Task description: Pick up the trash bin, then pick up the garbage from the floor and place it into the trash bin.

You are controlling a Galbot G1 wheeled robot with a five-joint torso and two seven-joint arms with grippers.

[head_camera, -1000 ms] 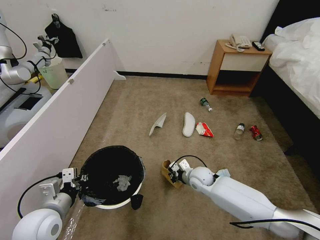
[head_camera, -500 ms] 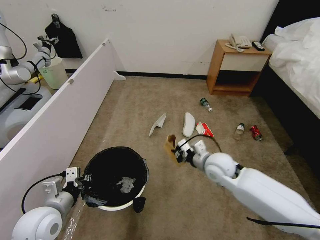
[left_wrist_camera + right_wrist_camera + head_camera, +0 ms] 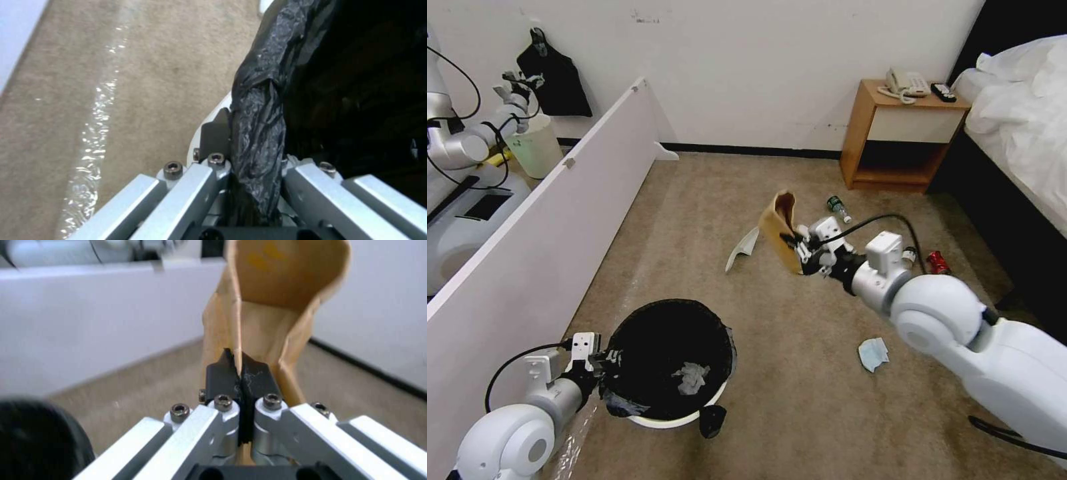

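Observation:
The trash bin (image 3: 627, 328), white with a black bag over its rim, hangs at the lower left with a crumpled white tissue (image 3: 692, 377) inside. My left gripper (image 3: 602, 363) is shut on its rim (image 3: 256, 133). My right gripper (image 3: 798, 245) is shut on the brown cardboard scrap (image 3: 779, 223) and holds it high above the floor (image 3: 800, 400); the dark pads (image 3: 222, 373) pinch the scrap's edge (image 3: 276, 306). On the carpet lie a white slipper (image 3: 744, 247), a light-blue wad (image 3: 872, 353), a small bottle (image 3: 838, 206) and a red can (image 3: 938, 263).
A long white partition board (image 3: 547, 220) runs along the left, with another robot (image 3: 467, 143) and a cream bucket (image 3: 537, 145) behind it. A wooden nightstand (image 3: 897, 137) stands at the far wall. The bed (image 3: 1020, 113) fills the right side.
My right gripper has lifted the cardboard scrap off the carpet and carried it up. The light-blue wad, once under the arm, now shows. The bin has shifted slightly right.

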